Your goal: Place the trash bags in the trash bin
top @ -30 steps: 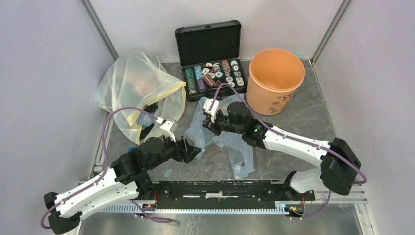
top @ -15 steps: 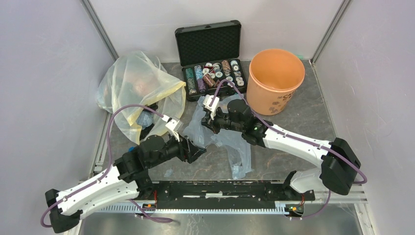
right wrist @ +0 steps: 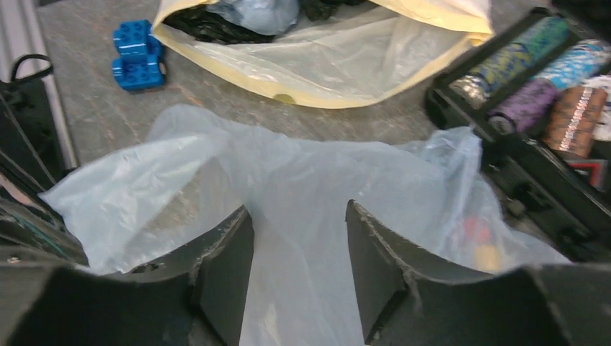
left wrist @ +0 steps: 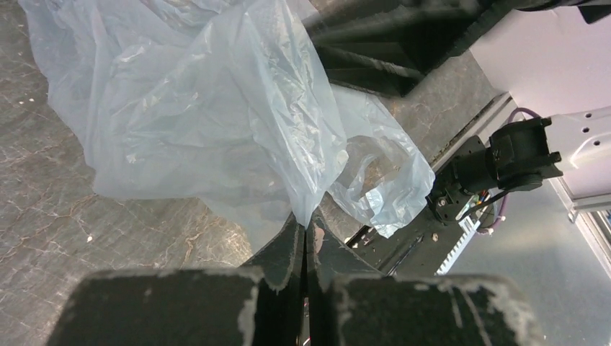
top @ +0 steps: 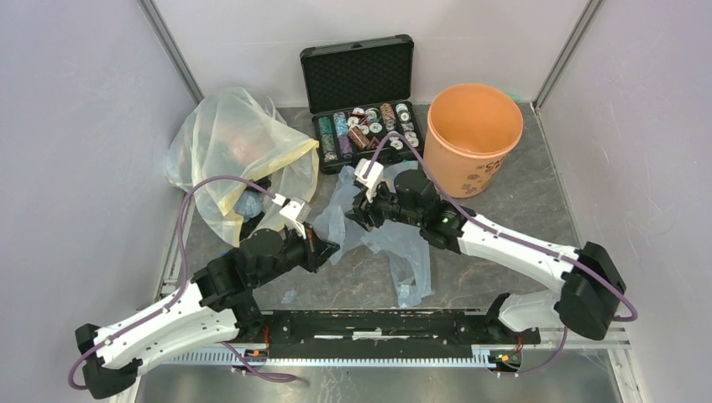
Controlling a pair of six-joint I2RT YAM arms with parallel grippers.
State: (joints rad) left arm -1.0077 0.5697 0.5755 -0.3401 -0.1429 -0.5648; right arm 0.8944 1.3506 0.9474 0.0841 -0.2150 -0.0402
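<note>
The trash bag is a pale blue, crinkly sheet hanging over the grey table between my two arms. My left gripper is shut on the bag's left edge. In the left wrist view its jaws pinch a fold of the film. My right gripper hovers over the bag's far part with its jaws apart. The right wrist view shows the bag hanging loosely beyond the open gripper, and nothing is gripped. The orange trash bin stands upright at the back right, apart from both grippers.
A large yellowish bag with dark items inside lies at the back left. An open black case of chips sits at the back centre, close to my right gripper. A blue block rests near the yellowish bag. A black rail runs along the near edge.
My left gripper has closed on the bag's edge and risen slightly. My right gripper has opened and let go of the bag.
</note>
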